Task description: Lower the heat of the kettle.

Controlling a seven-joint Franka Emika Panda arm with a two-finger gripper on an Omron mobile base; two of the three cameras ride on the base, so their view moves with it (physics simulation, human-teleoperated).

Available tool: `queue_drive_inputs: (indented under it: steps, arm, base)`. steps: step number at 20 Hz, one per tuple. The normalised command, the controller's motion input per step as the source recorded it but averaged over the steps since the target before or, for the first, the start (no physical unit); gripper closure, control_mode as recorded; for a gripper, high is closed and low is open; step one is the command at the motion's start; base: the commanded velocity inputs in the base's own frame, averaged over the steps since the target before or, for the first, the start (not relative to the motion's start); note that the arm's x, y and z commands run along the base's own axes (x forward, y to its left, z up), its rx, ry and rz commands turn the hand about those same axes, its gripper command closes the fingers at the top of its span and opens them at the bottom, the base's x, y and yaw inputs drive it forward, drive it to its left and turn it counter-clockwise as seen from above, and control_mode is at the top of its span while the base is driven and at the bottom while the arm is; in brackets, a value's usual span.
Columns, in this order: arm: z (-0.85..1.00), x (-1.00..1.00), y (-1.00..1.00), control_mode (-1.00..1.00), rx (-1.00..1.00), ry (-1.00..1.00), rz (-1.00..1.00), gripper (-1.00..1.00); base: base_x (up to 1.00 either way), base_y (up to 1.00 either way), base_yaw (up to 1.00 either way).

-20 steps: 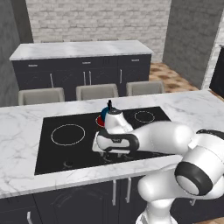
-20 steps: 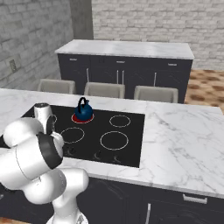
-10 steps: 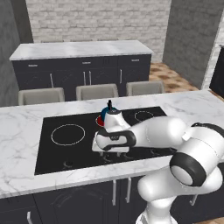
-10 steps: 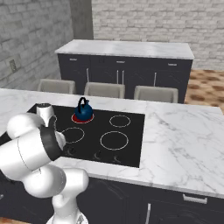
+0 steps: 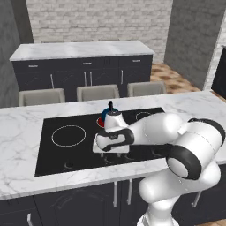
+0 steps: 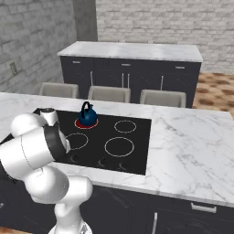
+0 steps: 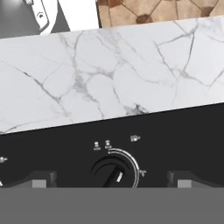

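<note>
- In your left base view, the kettle [image 5: 110, 115] sits on a red-glowing burner [image 5: 102, 122] toward the back edge of the black cooktop [image 5: 57, 152], partly hidden behind the arm. The gripper [image 5: 110, 150] hangs low over the cooktop's front edge.
- In your right base view, the kettle [image 6: 87, 115] stands upright on the back middle burner [image 6: 81, 123], on the black cooktop.
- In your hand view, the finger tips [image 7: 43, 178] stand spread apart, either side of a dark knob [image 7: 112, 172], grasping nothing.
</note>
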Motion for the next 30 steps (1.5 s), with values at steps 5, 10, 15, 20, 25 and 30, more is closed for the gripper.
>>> queue_drive_inputs:
  steps: [5,10,15,20,25,30]
  arm:
    - [-0.13,0.03,0.01,-1.00,0.00,0.00,0.01,-1.00]
    - [-0.10,0.00,0.04,-1.00,0.00,0.00,0.00,-1.00]
    - [-0.18,0.00,0.08,-1.00,0.00,0.01,0.00,-1.00]
    - [-0.28,0.00,0.06,-1.00,0.00,0.02,0.00,-1.00]
    - [-0.27,0.03,0.05,-1.00,0.00,0.01,0.00,-1.00]
    - [-0.28,0.00,0.03,-1.00,0.00,0.00,0.00,1.00]
  base:
    - [0.00,0.00,0.00]
    - [0.00,0.00,0.00]
    - [0.00,0.00,0.00]
    - [0.00,0.00,0.00]
    - [0.00,0.00,0.00]
    - [0.00,0.00,0.00]
